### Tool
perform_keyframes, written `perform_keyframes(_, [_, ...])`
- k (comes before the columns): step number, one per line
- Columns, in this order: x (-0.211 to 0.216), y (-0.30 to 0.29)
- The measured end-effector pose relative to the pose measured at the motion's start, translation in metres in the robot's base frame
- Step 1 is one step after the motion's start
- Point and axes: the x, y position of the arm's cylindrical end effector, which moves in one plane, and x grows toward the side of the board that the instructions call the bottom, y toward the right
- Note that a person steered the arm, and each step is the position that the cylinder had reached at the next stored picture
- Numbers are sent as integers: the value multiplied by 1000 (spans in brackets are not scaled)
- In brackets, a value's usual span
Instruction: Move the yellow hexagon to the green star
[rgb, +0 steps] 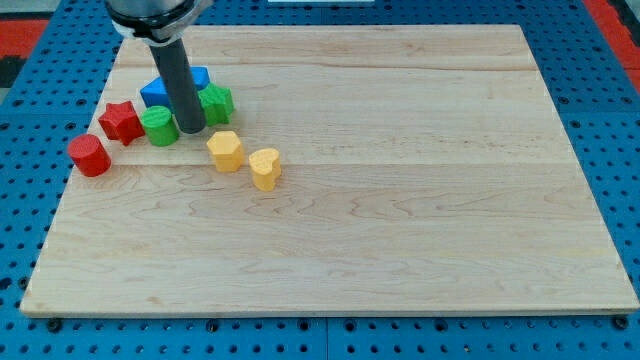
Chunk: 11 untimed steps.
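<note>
**Now: rod down among the blocks at upper left**

Arm comes in from the view's top-left; dark rod hangs near upright, tilted slightly. My tip sits on the desk btwn the green cylinder on its left and the green star on its right, w/ the blue block just behind the rod, partly hidden. Tool is a bare rod, no jaws, so nothing is grasped or clenched; whether the tip touches a block, can't tell.

Yellow hexagon lies just below-right of the tip, near the green star but apart from it. Yellow heart sits just beside the hexagon, toward the view's right and bottom. Red star is just left of the green cylinder; red cylinder is further left and lower, close to the desk's left edge.

All blocks cluster in the upper-left part. Centre, right and bottom of the wood lie open, w/ wide room there.

Desk is pale wood planks, grain running left-right. Blue perforated panel surrounds it; red strips at top corners.
</note>
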Motion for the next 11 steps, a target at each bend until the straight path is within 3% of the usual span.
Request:
perform_keyframes(2, [8, 30])
perform_keyframes(3, [5, 86])
perform_keyframes(4, [-20, 108])
perform_keyframes(5, [47, 164])
perform_keyframes(6, [114, 154])
perform_keyframes(7, [111, 74])
perform_keyframes(8, [100, 45])
perform_keyframes(10, [44, 43])
perform_keyframes(11, [37, 43])
